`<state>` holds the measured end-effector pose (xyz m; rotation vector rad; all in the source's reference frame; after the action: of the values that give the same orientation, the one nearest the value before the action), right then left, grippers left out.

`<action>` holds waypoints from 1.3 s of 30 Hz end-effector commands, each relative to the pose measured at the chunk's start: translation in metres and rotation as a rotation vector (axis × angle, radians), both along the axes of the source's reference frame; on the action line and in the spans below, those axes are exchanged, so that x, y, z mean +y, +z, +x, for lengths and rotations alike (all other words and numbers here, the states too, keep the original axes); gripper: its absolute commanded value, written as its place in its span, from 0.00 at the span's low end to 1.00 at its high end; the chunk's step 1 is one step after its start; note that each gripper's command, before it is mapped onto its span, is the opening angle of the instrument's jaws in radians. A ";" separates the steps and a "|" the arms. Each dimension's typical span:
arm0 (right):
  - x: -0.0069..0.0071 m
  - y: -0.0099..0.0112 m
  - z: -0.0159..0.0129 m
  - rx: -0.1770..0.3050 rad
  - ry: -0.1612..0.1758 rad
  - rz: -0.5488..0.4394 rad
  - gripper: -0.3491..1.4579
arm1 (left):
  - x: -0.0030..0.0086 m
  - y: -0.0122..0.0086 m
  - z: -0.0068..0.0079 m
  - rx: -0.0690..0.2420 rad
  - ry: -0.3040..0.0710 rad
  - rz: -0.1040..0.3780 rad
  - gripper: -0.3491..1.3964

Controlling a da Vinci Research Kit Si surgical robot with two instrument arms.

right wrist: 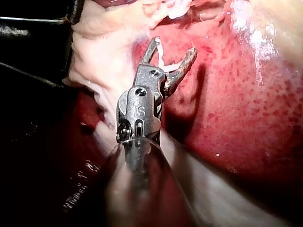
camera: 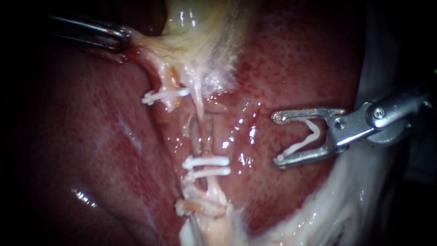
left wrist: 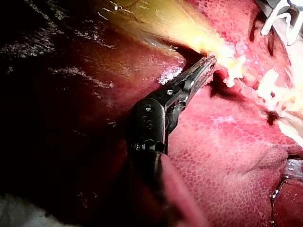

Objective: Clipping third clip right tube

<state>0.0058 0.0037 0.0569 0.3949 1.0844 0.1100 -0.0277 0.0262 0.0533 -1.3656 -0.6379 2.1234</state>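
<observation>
My right instrument (camera: pixel 278 138) comes in from the right. Its jaws stand wide apart over the liver (camera: pixel 296 59) and hold a white V-shaped clip (camera: pixel 309 134) between them. That clip (right wrist: pixel 161 59) also shows in the right wrist view, seated in the jaws of the right instrument (right wrist: pixel 173 46). The jaws hang to the right of the right tube (camera: pixel 201 111), apart from it. Two white clips (camera: pixel 207 166) sit side by side lower on that tube. The left tube carries one clip (camera: pixel 166 94). My left instrument (camera: pixel 124 38) (left wrist: pixel 208 61) is shut on the pale gallbladder (camera: pixel 195 27) at the upper left.
Dark red liver lies on both sides of the tubes. Pale frayed tissue (camera: pixel 198 207) sits below the paired clips. White tissue (camera: pixel 327 209) borders the liver at the lower right, under the right instrument's shaft.
</observation>
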 end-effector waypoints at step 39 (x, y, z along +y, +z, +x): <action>0.0011 0.0074 0.0147 0.267 0.183 0.531 0.47 | -0.0003 0.0003 -0.0005 0.002 -0.005 -0.004 0.00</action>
<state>0.0206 0.0048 0.0641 0.8158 1.3642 0.5268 -0.0282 0.0259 0.0537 -1.3659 -0.6297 2.1232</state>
